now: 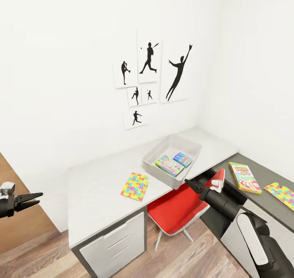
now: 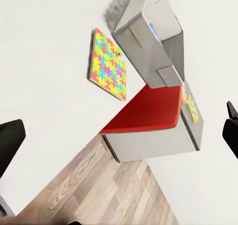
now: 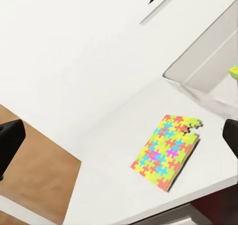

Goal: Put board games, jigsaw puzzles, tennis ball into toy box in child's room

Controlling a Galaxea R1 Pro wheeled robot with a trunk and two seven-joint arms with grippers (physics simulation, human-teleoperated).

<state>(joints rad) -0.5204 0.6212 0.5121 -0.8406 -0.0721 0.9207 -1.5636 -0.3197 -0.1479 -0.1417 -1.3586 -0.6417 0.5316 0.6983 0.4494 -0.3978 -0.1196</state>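
The light-grey toy box [image 1: 152,157] stands on the pale table [image 1: 98,188], holding a green-edged board game [image 1: 168,166] and a blue one [image 1: 183,159]. One jigsaw puzzle [image 1: 135,186] lies flat on the table left of the box, apart from it. The Skip-Bo board game [image 1: 244,177] and a second jigsaw puzzle [image 1: 281,194] lie on the dark lower section. My right gripper [image 1: 192,184] hovers open over the red chair, just in front of the box. My left gripper [image 1: 32,199] hangs open far left, off the table. The tennis ball and the bed are out of view.
A red chair [image 1: 177,208] is tucked under the table's front edge below the toy box. White drawers [image 1: 114,241] sit under the pale top. Silhouette posters [image 1: 151,77] hang on the wall behind. Wood floor [image 1: 179,257] lies in front.
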